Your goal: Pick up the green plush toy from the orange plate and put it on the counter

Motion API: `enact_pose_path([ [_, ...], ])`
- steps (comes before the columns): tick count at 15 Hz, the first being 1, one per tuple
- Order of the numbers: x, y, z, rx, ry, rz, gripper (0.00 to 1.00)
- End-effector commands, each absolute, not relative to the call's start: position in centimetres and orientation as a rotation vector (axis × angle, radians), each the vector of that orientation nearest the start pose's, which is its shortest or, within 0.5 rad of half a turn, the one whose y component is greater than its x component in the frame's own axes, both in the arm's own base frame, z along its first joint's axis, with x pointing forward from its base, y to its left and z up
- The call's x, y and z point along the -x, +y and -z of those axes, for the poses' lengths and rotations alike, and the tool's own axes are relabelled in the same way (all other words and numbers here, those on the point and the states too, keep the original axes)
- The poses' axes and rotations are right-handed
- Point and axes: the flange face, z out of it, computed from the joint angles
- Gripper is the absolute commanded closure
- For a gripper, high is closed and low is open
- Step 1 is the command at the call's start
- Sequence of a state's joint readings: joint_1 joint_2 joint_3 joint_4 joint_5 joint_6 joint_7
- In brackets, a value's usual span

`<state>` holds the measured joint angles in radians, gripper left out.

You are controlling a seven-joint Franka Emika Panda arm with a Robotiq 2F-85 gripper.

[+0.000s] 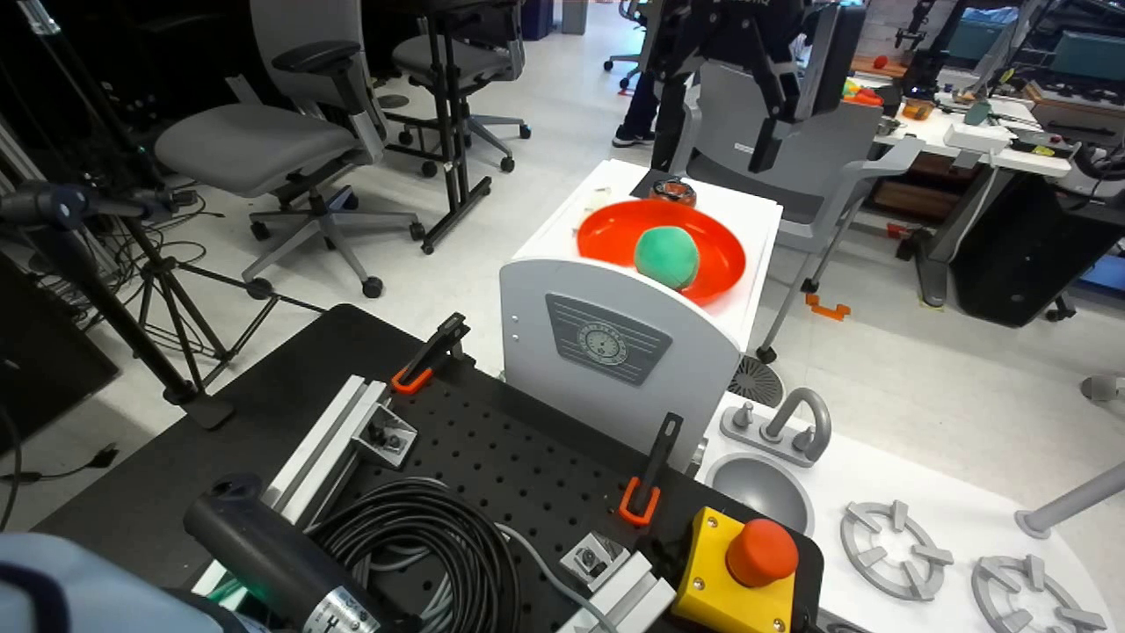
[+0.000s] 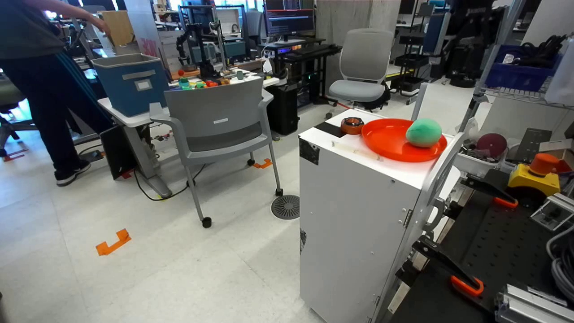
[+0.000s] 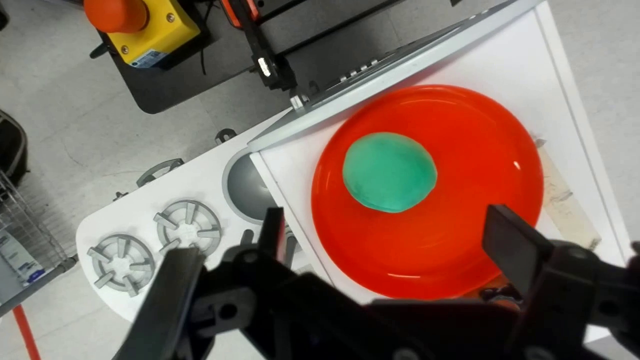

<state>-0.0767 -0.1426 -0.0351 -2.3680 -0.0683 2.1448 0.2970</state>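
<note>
Green plush toy (image 3: 390, 172) on the orange plate (image 3: 480, 150), and look at the spot: well off centre, over toward the upright light-grey panel (image 1: 606, 338) with the dial on its face. Both exterior views agree on that. Plate lying flat on the white surface (image 3: 510, 70), and just beside its rim, a small round orange-and-black item (image 2: 352, 126) next to a dark patch (image 2: 329, 129).

Up above, the fingers (image 3: 515, 240)! Spread wide, holding nothing, both tips well apart from the toy; in the wrist view there's a broad stretch of orange showing between them.

Down a level: round grey sink (image 3: 247, 187), grey tap (image 1: 773, 432) standing just beside it, two grey burners (image 3: 207, 233) side by side further along. On the black surface (image 1: 527, 492) with its rows of holes sits a yellow box (image 1: 703, 580), big red-orange button (image 1: 763, 552) on top, and near that a coil of black cable (image 1: 479, 536). Two black clamps (image 1: 662, 444) with orange ends stand at the edge.

Out in the room, in an exterior view, a person (image 2: 36, 94), arm outstretched, stands by a blue bin (image 2: 130, 85), and a grey chair (image 2: 215, 116) stands between that bin and the white cabinet (image 2: 354, 211). Orange tape (image 2: 104, 248) on the pale floor (image 2: 179, 269).
</note>
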Motion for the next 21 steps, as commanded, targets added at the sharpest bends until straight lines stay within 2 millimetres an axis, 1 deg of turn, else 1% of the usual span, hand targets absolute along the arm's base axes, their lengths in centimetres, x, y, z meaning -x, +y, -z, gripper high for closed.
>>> enact_pose_path([
  [1, -45.6, -4.7, -38.7, 3.085, 0.504, -0.168, 0.0],
  [2, -46.5, -5.1, -37.8, 3.11, 0.557, -0.15, 0.0],
  [5, -46.2, -4.9, -38.2, 3.101, 0.53, -0.163, 0.0],
  [12, -46.2, -4.9, -38.2, 3.101, 0.527, -0.165, 0.0],
  [16, -47.0, -5.4, -37.9, 3.111, 0.498, -0.22, 0.0],
  [21, -48.0, -5.7, -37.7, 3.111, 0.391, -0.332, 0.0],
])
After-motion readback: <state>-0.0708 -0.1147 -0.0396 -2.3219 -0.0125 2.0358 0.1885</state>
